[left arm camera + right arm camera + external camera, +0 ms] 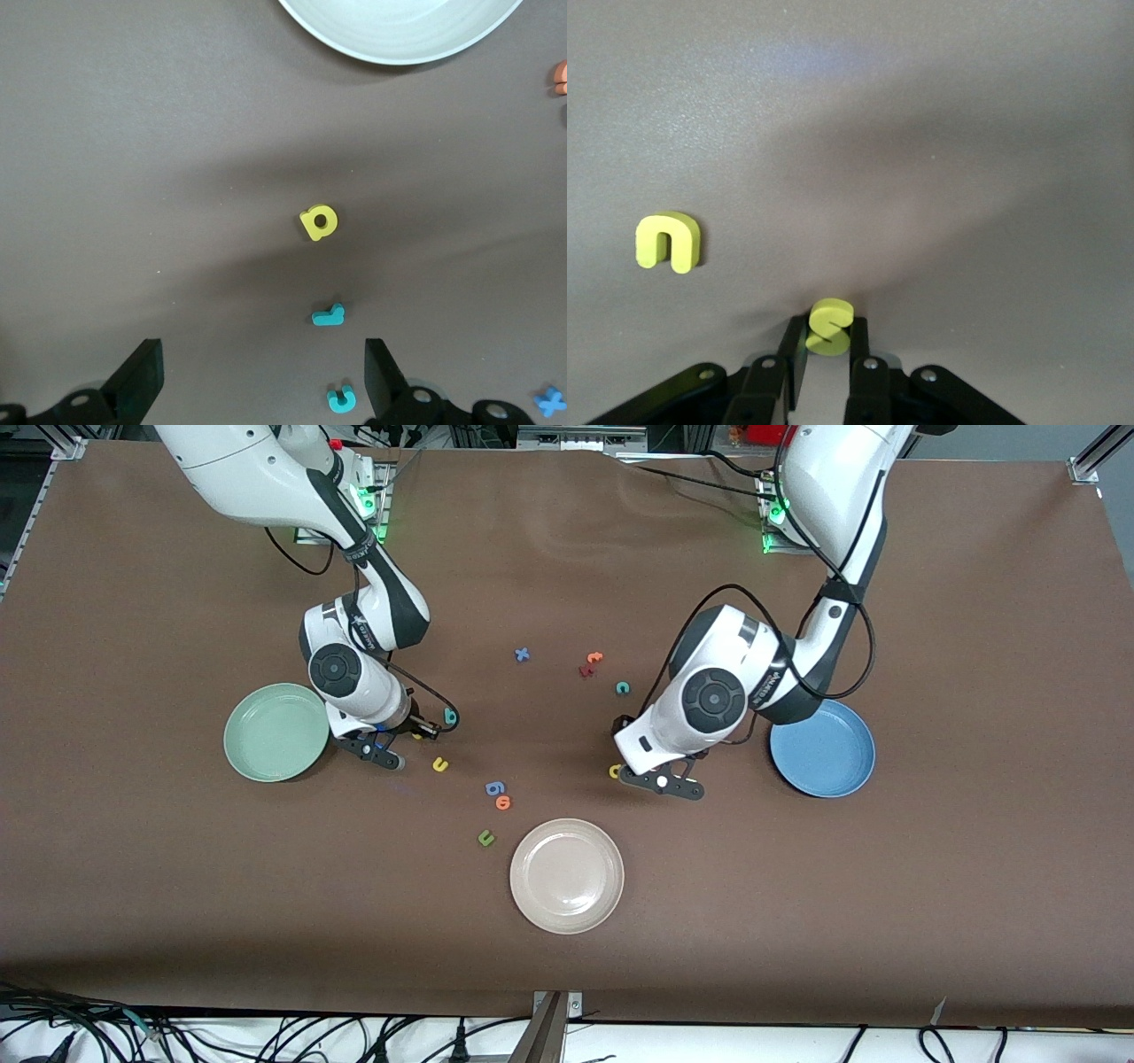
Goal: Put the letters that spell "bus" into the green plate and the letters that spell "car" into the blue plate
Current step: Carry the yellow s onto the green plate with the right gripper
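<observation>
Right wrist view showed the right gripper low in the frame, its fingers pinched shut on the yellow "s" at the tabletop. A straight lift before swinging to the green plate, left of center in the front view, seemed wisest. Toward the right, the left gripper waited wide open and empty over the yellow "a".

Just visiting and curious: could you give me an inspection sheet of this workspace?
Surface: brown table.
Job's things: green plate, blue plate, no letters in either; yellow u, teal b, teal c on the table.
Clutter: off-white plate, blue x, orange o, dark green u.
Tools: right tool shut on yellow s beside green plate; left tool open over yellow a.
Cables: black cables on both arms.
Surroundings: wires along the table's edge.
</observation>
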Tool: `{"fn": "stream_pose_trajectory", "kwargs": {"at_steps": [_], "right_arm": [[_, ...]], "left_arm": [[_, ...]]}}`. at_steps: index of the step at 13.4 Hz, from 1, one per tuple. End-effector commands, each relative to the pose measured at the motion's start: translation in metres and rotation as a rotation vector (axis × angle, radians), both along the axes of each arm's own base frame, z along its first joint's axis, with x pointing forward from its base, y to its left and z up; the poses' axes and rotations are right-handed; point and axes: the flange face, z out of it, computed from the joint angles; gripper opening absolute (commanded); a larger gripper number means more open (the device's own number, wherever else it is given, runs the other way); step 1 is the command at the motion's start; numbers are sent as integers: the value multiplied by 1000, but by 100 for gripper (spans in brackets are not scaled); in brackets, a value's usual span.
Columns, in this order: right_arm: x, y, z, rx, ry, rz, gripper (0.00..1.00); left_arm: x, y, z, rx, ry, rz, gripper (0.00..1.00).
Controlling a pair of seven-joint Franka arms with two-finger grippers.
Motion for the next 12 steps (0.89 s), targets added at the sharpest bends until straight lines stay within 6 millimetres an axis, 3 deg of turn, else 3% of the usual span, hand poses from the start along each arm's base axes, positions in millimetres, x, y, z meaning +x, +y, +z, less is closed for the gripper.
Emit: {"fn": "stream_pose_trajectory", "kwargs": {"at_steps": [1,4,7,10,12], "right_arm": [[-6,-6,-9,-13,11,-7,7],[0,-11,10,-28,27,-15,6],[20,-30,62,-55,49,-16,6],[34,-75,91,-81,95,38,6],[37,-121,97,-89,136,96,6]], "left_arm": [[10,3,-4,18,-10,17,100],[10,4,-5,26,-8,23,100],[12,7,-7,24,-11,2,100],[14,11,-9,24,-8,7,99],[12,9,-17,28,7,37,99]]}}
